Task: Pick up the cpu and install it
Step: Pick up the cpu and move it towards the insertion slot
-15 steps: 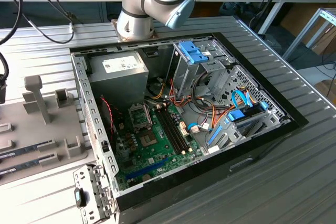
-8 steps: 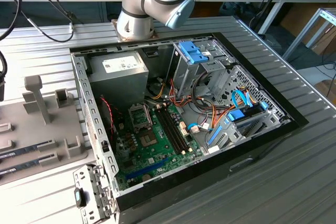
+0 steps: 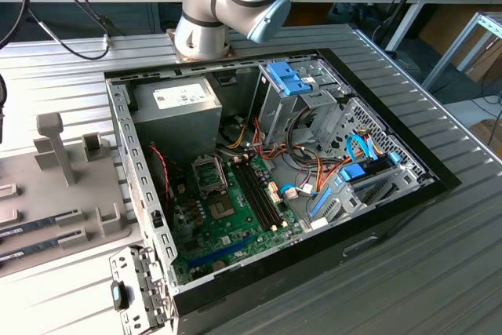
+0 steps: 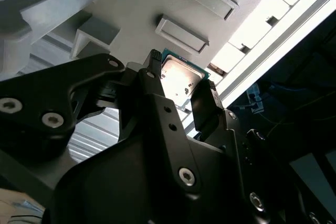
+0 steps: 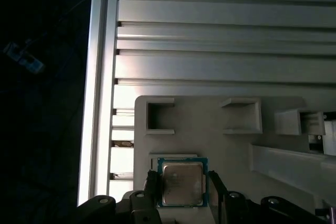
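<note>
- The cpu [image 5: 181, 182] is pinched on two opposite edges by the gripper [image 5: 184, 188], which is closed to chip width.
- The cpu is held over the grey tray [image 5: 210, 140], near the slatted table's [image 5: 220, 35] edge.

Small flat square cpu [image 5: 182, 183], dull silver-grey metal lid with a thin green rim.
Lid side faces both wrist views [image 4: 180, 80], with glare on the metal. It lies flat and parallel to the light grey moulded holder plate [image 5: 210, 140], close to one edge. Held above the plate, not resting on it.
</note>
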`<state>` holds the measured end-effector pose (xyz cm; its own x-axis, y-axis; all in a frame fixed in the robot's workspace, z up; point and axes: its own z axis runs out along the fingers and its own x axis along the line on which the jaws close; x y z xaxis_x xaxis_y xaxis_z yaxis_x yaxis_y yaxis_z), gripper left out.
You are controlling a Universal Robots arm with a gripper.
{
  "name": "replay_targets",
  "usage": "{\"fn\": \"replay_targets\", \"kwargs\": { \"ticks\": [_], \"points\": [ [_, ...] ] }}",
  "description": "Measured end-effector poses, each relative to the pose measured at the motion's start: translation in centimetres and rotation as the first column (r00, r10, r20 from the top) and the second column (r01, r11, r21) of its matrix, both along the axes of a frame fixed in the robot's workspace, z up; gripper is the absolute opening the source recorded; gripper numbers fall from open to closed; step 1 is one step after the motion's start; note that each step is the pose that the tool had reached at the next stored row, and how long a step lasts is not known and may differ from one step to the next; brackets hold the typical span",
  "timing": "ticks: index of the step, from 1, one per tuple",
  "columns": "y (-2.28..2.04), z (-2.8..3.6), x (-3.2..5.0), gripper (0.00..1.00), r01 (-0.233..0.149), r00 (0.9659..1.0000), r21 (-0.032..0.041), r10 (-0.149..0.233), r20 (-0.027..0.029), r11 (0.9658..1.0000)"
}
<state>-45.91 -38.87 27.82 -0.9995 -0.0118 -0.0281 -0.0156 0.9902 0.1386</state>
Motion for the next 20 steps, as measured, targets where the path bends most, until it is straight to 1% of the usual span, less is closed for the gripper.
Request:
{"fn": "replay_targets", "kwargs": {
  "ticks": [1, 5, 10, 15, 20],
  "points": [
    [0.00, 0.25, 0.00, 0.47, 0.000, 1.0000, 0.0036, 0.000, 0.0001, 1.0000],
    [0.00, 0.58, 0.00, 0.47, 0.000, 1.0000, 0.0080, 0.000, 0.0001, 1.0000],
    [0.00, 1.22, 0.00, 0.47, 0.000, 1.0000, 0.0154, 0.000, 0.0001, 0.9999],
    [0.00, 1.76, 0.00, 0.47, 0.000, 1.0000, 0.0210, 0.000, -0.0001, 0.9998],
    [0.00, 2.52, 0.00, 0.47, 0.000, 1.0000, 0.0284, 0.000, 0.0000, 0.9996]
  ]
}}
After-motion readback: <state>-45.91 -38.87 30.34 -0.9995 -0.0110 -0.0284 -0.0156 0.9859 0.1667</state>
